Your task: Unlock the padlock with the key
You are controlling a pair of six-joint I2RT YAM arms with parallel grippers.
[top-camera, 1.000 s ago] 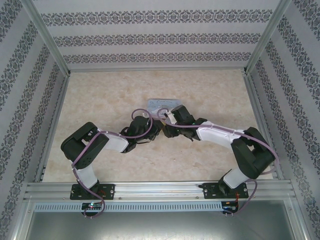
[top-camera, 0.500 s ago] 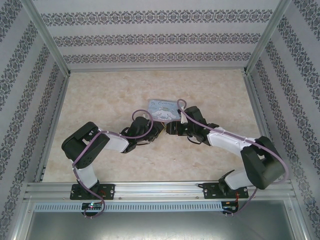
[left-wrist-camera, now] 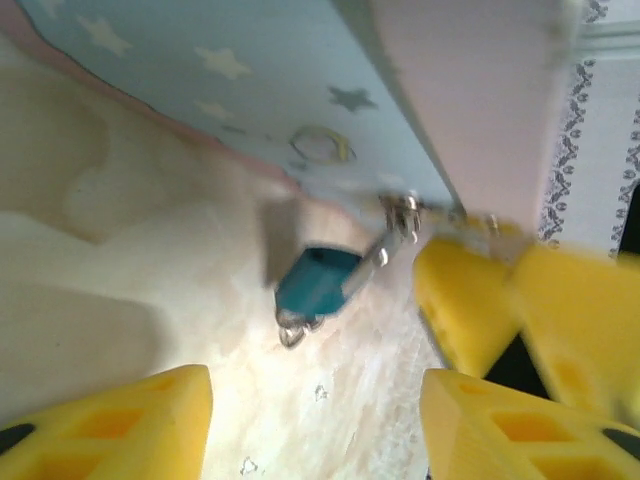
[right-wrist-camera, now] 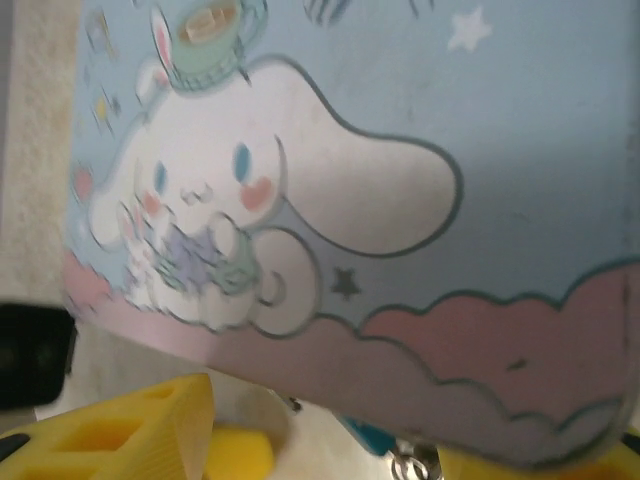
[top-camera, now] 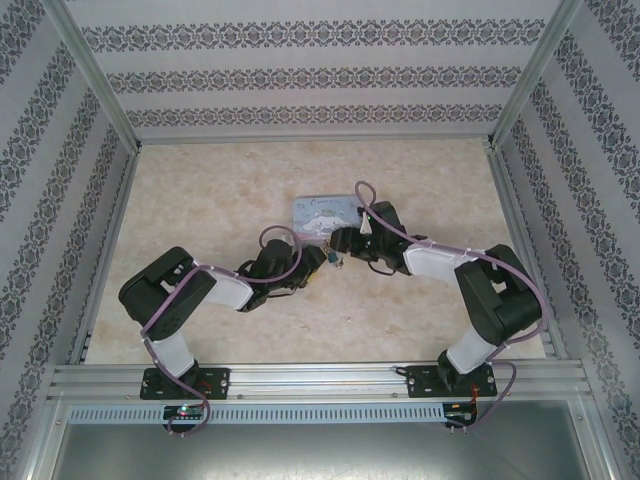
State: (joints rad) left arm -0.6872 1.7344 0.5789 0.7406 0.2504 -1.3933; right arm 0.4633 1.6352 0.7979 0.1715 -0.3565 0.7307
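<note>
The small teal-blue padlock (left-wrist-camera: 318, 282) with a thin metal shackle hangs tilted from the metal hasp (left-wrist-camera: 400, 208) of the light-blue cartoon tin box (left-wrist-camera: 200, 70), low over the marbled beige bench (left-wrist-camera: 120, 250). The left tool (left-wrist-camera: 315, 425) gapes before it, holding nothing; the right tool (top-camera: 343, 243) stands parted beside the tin, also empty

I saw the padlock (left-wrist-camera: 318, 283), tiny with a teal-blue body, hanging tilted by its thin metal shackle (left-wrist-camera: 378, 255) from the clasp on the tin (left-wrist-camera: 200, 70), body slanting down and left. A bit of bright metal at its lower end looked like the key (left-wrist-camera: 292, 328) seated in it, though blur kept me unsure. From above it was a speck (top-camera: 333, 258) just off the tin's near edge.
</note>
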